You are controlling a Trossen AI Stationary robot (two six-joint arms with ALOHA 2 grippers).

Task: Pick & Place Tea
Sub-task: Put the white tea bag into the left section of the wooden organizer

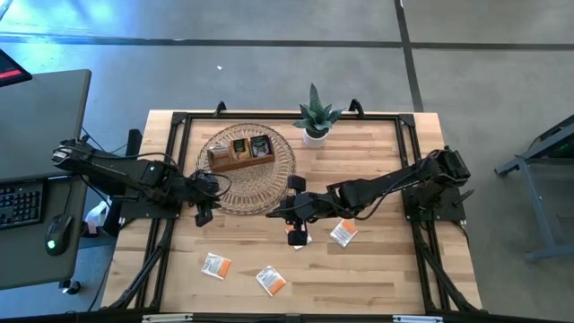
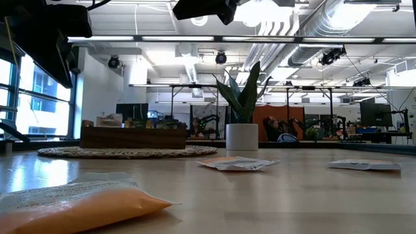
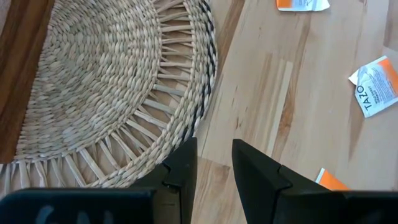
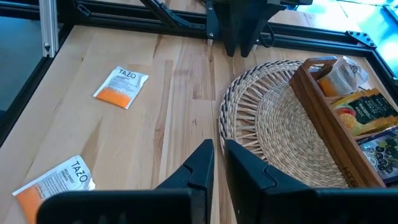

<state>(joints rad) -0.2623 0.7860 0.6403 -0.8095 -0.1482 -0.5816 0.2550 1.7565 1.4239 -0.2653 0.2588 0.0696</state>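
Four orange-and-white tea sachets [image 1: 215, 266] lying loose on the table | right gripper [image 1: 297, 222] hovering empty, fingers narrowly parted | left gripper [image 1: 204, 199] waiting, slightly parted | next: descending onto nearest sachet.

- L arm [image 1: 117, 170]: matte black, slim jointed links w/ bulkier joint housings, thin black cable along it.
- R arm [image 1: 395, 184]: same black build, blocky shoulder section at base.
- Left gripper [image 3: 214, 163]: two flat black fingers, angular wedge tips, plain matte finish, no markings seen.
- Right gripper [image 4: 219, 163]: same black wedge fingers, on a wide black crossbar.
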